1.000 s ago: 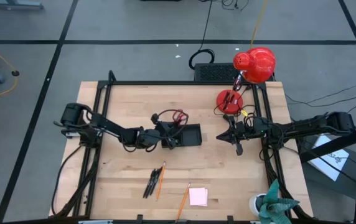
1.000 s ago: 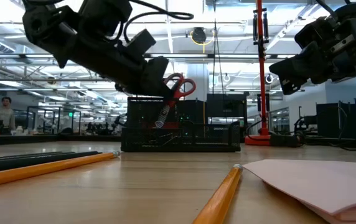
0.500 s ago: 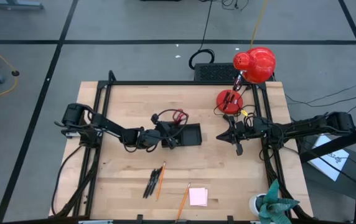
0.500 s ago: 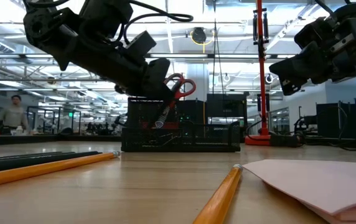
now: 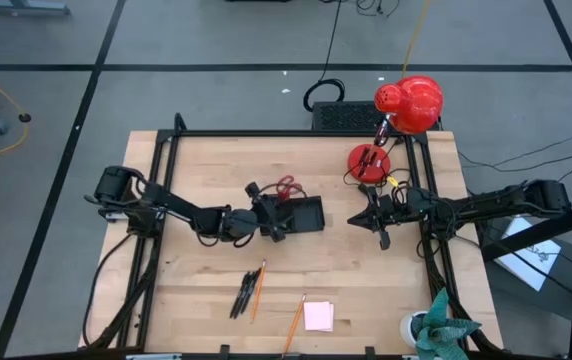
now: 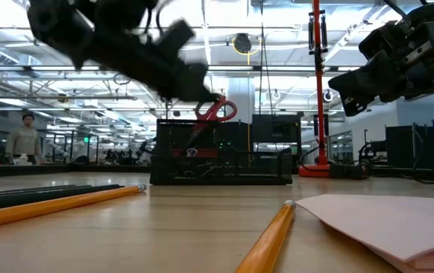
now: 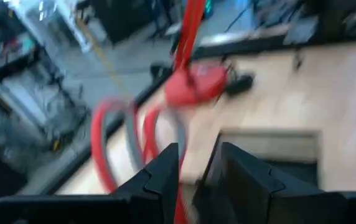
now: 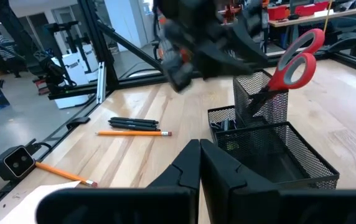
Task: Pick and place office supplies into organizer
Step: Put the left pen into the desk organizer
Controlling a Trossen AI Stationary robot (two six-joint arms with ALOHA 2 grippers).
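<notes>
The red-handled scissors [image 6: 215,111] stand tilted, blades down, in the taller section of the black wire-mesh organizer [image 5: 301,215], handle loops protruding above its rim. The organizer rests near the middle of the wooden surface [image 5: 206,160]. The left pincer [image 5: 271,216] hovers over the organizer's taller end, just beside the scissors' handles, arm extended low across the surface; its fingers [image 7: 165,171] are spread apart, gripping nothing. The right pincer [image 5: 368,220] waits beside the organizer's opposite end, fingers pressed together, empty. Black pens [image 5: 243,296], orange pencils [image 5: 258,290] and a pink sticky-note pad [image 5: 318,316] lie along the near edge.
</notes>
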